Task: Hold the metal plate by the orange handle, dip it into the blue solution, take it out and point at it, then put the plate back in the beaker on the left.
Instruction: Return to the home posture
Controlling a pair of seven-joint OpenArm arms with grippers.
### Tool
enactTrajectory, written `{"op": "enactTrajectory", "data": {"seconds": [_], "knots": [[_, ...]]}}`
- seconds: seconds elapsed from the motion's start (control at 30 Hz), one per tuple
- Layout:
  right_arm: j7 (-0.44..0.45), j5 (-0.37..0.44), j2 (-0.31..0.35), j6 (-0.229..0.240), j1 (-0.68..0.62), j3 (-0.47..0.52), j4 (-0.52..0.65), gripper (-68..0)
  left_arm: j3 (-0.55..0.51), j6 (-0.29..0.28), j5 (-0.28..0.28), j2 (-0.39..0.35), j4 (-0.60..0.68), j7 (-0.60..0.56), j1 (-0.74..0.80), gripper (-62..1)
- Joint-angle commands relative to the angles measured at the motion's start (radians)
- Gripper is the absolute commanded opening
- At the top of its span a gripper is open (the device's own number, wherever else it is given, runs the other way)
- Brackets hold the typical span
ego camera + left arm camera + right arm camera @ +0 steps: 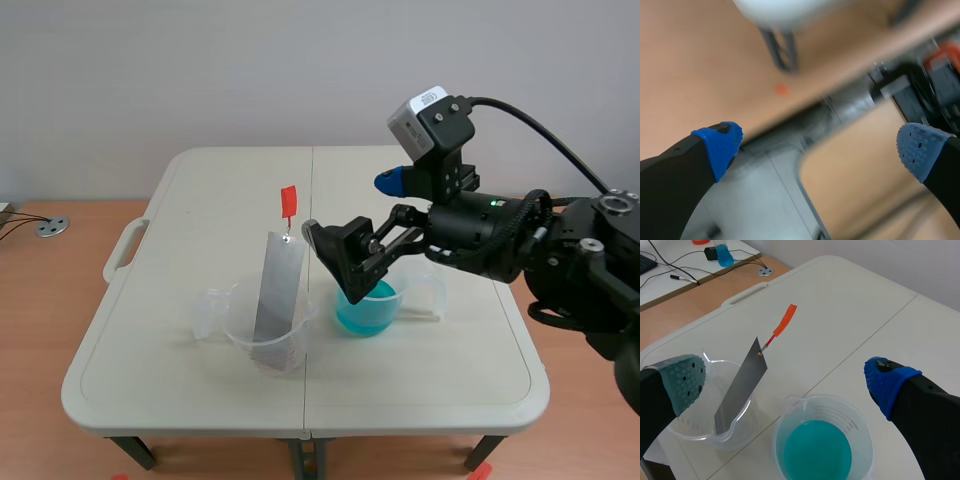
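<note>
Only the left wrist view showed the left pincer (821, 147): its blue-padded fingers stood wide apart with nothing between them, above a blurred wooden floor (700, 60) and a dark leg (782, 47). The scene view showed no left arm at all. There the right arm came in from the right, raised off the surface (420, 370). Its right pincer (340, 265) hung above the beaker of blue solution (365, 312), tilted downward and toward the middle. The right wrist view made its state plain: the two pads were spread far apart and gripped nothing, and the blue solution lay below and between them. The metal plate (278, 300) stood in the clear left beaker (240, 335), just beside the blue one, apart from both pincers. Its long axis ran steeply up, lower end on the beaker's bottom, upper end leaning a little toward the solution. The orange handle (288, 203) pointed upward from the top edge.
</note>
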Motion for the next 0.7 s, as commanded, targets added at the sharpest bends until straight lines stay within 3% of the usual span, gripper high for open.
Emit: {"op": "enactTrajectory", "data": {"seconds": [0.0, 0.3, 0.47, 0.67], "knots": [[0.028, 0.022, 0.030, -0.011, -0.017, 0.007, 0.051, -1.0, -0.022, 0.008, -0.018, 0.000, 0.051, -0.023, -0.002, 1.4], [0.054, 0.039, 0.093, -0.034, -0.219, 0.137, 0.207, -1.1, -0.077, 0.032, -0.112, 0.028, 0.280, -0.052, -0.002, 1.4], [0.058, 0.038, 0.103, -0.046, -0.342, 0.220, 0.281, -1.1, -0.077, 0.049, -0.106, 0.133, 0.396, -0.070, -0.003, 1.4], [0.082, 0.038, 0.105, -0.050, -0.475, 0.304, 0.332, -1.1, -0.073, 0.049, -0.053, 0.252, 0.505, -0.082, -0.003, 1.4]]}}
